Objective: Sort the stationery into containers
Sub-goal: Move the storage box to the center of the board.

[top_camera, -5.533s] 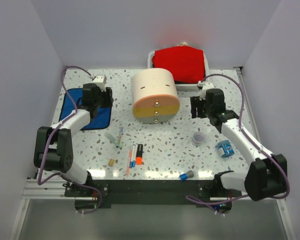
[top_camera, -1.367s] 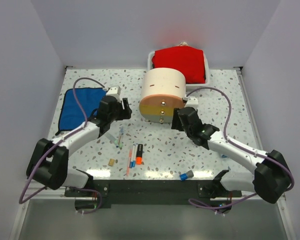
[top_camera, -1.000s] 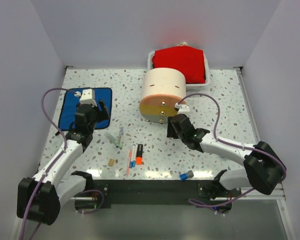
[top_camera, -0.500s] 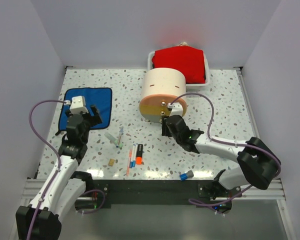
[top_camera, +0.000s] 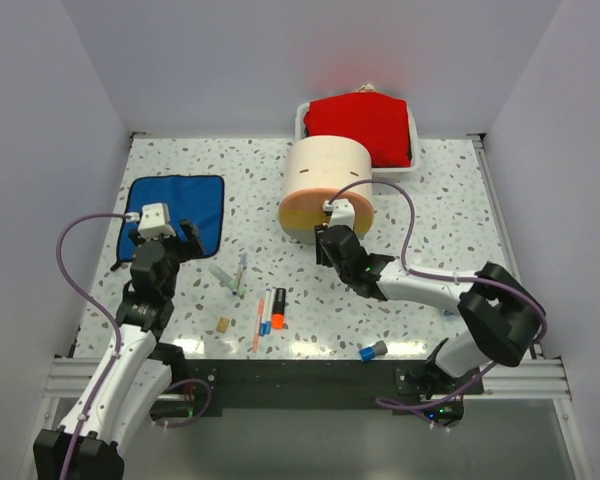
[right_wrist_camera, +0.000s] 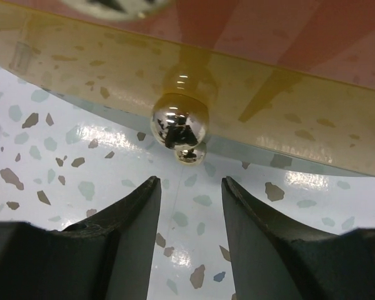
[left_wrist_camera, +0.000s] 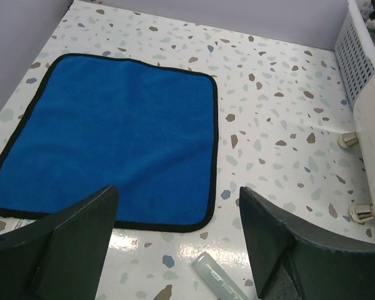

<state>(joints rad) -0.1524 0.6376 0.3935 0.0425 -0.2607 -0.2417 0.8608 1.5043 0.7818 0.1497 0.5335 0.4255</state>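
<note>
Here's the speckled worktop (top_camera: 440, 200), and the biggest thing on it is the cream half-cylinder unit (top_camera: 327, 175), mid-width and toward the far edge, its yellow-orange drawers (top_camera: 302, 222) facing the near edge. Right behind it at the far edge sits a white tray (top_camera: 302, 115) heaped with red cloth (top_camera: 360, 122). A blue cloth (left_wrist_camera: 112, 125) lies flat by the left edge.

The right arm reaches in from the near right corner, and its pincer (right_wrist_camera: 189, 184) is right up at the drawer front. The fingers are spread apart, and a gold knob (right_wrist_camera: 179, 123) shines just beyond the tips, untouched. Nothing is in its grip.

The left pincer (left_wrist_camera: 178, 194) hangs over the near edge of the blue cloth, wide apart and carrying nothing.

The stationery lies loose between the unit and the near edge, left of the middle. There's a clear pen (top_camera: 223, 275) beside a thin blue one (top_camera: 240, 275), then an orange marker (top_camera: 279, 308), a blue pen (top_camera: 267, 312) and a thin orange pen (top_camera: 257, 325) side by side. A tan eraser (top_camera: 222, 324) sits just left of those. Well apart from them, at the near edge, is a blue-grey cap piece (top_camera: 372, 351).
</note>
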